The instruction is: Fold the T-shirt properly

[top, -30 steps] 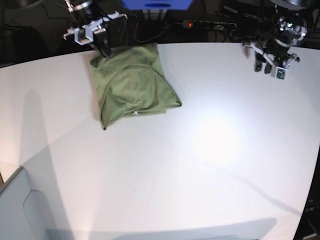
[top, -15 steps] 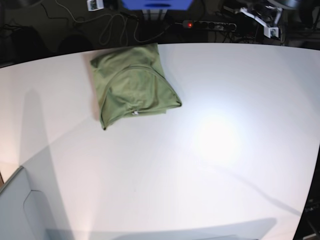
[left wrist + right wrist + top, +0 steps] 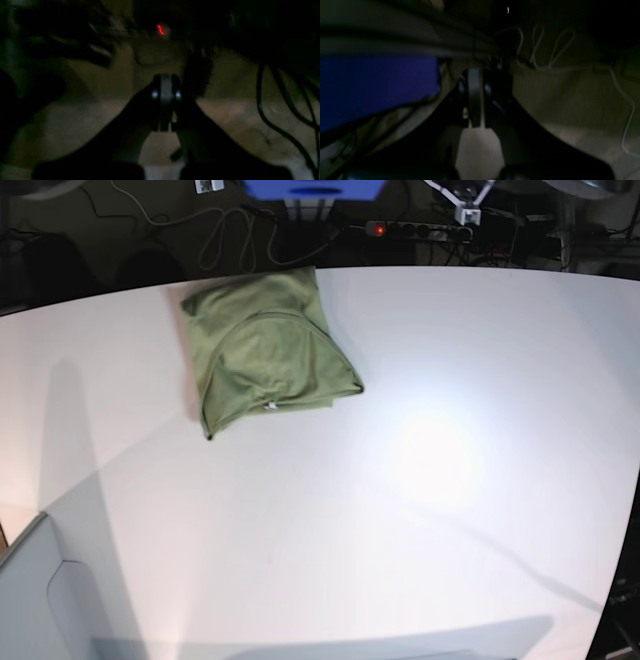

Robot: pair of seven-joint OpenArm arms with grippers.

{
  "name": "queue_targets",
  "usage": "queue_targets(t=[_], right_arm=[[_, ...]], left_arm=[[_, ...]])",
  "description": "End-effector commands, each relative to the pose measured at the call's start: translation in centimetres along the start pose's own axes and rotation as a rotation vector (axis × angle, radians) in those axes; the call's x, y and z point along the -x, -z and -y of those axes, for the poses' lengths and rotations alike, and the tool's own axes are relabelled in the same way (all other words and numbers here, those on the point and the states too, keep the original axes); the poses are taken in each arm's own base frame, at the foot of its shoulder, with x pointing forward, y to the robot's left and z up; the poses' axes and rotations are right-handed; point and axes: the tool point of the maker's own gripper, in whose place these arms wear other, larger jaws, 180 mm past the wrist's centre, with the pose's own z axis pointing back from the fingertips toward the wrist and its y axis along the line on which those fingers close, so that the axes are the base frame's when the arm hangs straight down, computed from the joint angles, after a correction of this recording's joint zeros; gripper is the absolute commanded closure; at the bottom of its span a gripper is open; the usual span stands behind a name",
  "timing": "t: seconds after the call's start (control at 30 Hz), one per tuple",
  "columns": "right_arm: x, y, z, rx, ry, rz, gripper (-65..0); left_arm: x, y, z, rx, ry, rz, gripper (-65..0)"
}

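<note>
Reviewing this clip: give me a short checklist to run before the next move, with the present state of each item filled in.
1. Olive-green cotton T-shirt lies folded on the white table: ok, a compact bundle at the far edge.
2. Fold neatness: not ok, the outline is lopsided and the lower hem uneven.
3. Left pincer off the cloth: ok, shut and holding nothing, pointing at dark floor and cables.
4. Right pincer off the cloth: ok, shut and empty, beside a blue box.
5. Both arms away from the table: ok, only small parts show at the base view's top edge.
6. Shirt corner hanging over the far edge: cannot tell.
</note>
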Motion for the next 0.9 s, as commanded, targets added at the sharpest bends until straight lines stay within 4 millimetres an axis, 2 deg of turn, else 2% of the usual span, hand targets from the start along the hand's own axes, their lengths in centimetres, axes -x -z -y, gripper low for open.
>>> queue_targets(t=[0.0, 0.1, 0.2, 0.3, 0.43, 0.6, 0.7, 0.87], right_arm=[[0.9, 0.2, -0.6, -0.013, 0.024, -0.019, 0.0], [2.3, 1.6, -0.1, -0.005, 0.051, -0.079, 0.0], [3.9, 2.7, -1.2, -0.012, 0.095, -0.140, 0.0], [4.9, 3.1, -1.0, 0.006, 0.105, -0.182, 0.0], [5.8, 3.1, 1.4, 0.138, 0.063, -0.228, 0.0], [6.7, 2.6, 3.6, 0.293, 0.020, -0.300, 0.0], [6.3, 2.2, 5.8, 0.417, -0.019, -0.318, 0.0], [5.9, 1.5, 7.1, 0.532, -0.055, -0.315, 0.0]], left_arm=[[1.1, 0.1, -1.3, -0.020, 0.003, -0.023, 0.0], [2.2, 1.5, -1.4, -0.012, -0.013, -0.021, 0.0], [3.8, 2.3, -0.1, 0.022, 0.014, -0.062, 0.0], [4.1, 2.7, 1.1, 0.058, 0.063, -0.095, 0.0], [4.3, 2.9, 2.1, 0.084, 0.091, -0.105, 0.0], [4.5, 2.9, 2.4, 0.093, 0.107, -0.112, 0.0], [4.4, 3.0, 2.4, 0.093, 0.107, -0.110, 0.0], [4.4, 3.0, 2.5, 0.095, 0.107, -0.109, 0.0]])
